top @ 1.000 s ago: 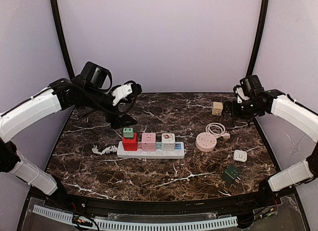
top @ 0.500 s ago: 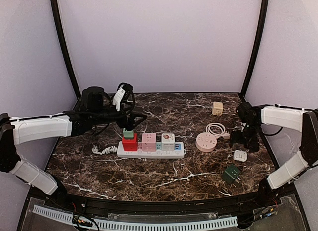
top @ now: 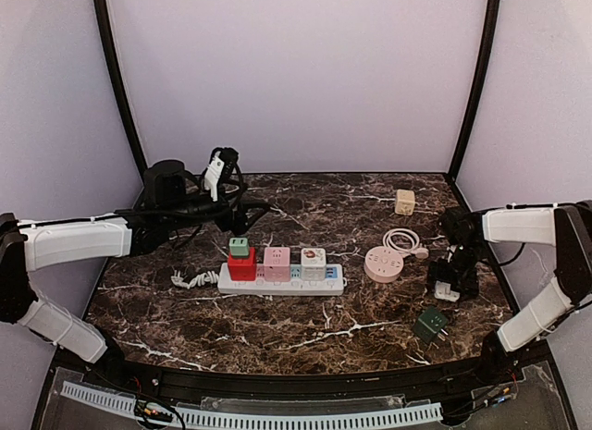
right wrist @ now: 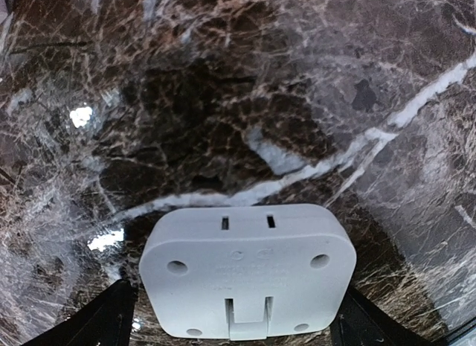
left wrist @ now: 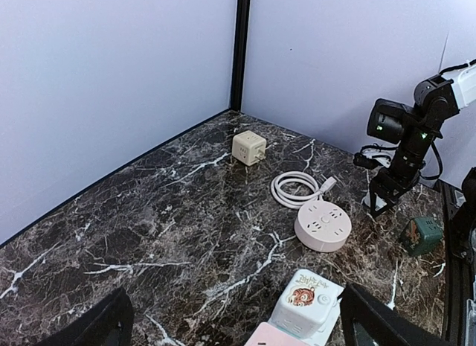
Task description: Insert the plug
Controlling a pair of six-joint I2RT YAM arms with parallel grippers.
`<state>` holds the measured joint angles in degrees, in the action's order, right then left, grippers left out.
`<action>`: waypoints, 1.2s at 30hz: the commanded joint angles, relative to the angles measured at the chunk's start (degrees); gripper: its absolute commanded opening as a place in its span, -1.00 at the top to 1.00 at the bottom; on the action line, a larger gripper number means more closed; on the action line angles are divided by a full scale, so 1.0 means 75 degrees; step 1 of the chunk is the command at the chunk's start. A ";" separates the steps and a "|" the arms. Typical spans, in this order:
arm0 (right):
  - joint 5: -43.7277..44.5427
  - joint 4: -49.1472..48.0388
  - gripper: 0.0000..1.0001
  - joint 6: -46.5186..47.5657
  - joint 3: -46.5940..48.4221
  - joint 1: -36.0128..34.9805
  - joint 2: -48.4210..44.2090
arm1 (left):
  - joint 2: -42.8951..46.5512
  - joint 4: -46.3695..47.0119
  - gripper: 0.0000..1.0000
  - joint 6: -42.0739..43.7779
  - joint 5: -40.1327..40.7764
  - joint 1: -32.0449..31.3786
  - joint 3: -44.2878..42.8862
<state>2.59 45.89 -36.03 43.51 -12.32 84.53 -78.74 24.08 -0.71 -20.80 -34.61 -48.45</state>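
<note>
A white flat plug (right wrist: 248, 271) lies on the marble, and my right gripper (right wrist: 238, 320) is open with one finger on either side of it. In the top view the right gripper (top: 453, 277) sits low over this plug (top: 448, 292), partly hiding it. A white power strip (top: 277, 281) holds a red cube (top: 240, 265) topped by a green cube (top: 239, 247), a pink cube (top: 277, 261) and a white cube (top: 313, 259). My left gripper (top: 242, 211) is open and empty, hovering behind the strip's left end. In the left wrist view it (left wrist: 238, 331) looks over the white cube (left wrist: 307, 303).
A round pink socket (top: 383, 264) with a coiled white cable (top: 401, 239) lies right of the strip. A dark green plug (top: 431, 324) lies near the front right. A beige cube (top: 404, 202) stands at the back right. The strip's coiled cord (top: 192, 279) trails left.
My right gripper came down from the back right onto the white plug. My left gripper turned while hovering behind the power strip.
</note>
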 commanded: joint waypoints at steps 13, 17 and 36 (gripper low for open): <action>0.0333 -0.0627 0.52 0.0952 -0.0006 0.0075 -0.0747 | 0.0095 0.0396 -0.92 -0.0068 -0.0141 0.0068 0.0103; 0.0892 -0.0977 0.79 0.1444 0.0479 -0.0200 -0.2053 | 0.0083 0.0334 -0.89 -0.0172 -0.0279 0.0068 -0.0052; -0.6876 -0.2354 1.00 0.8259 0.5477 -0.3057 -0.0583 | -0.0285 -0.3397 -0.85 0.9074 -0.4230 0.0093 -0.3638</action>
<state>-36.18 14.26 8.54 78.08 -33.04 77.17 -84.20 14.98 27.97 -43.42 -34.00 -71.64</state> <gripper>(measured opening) 0.636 0.899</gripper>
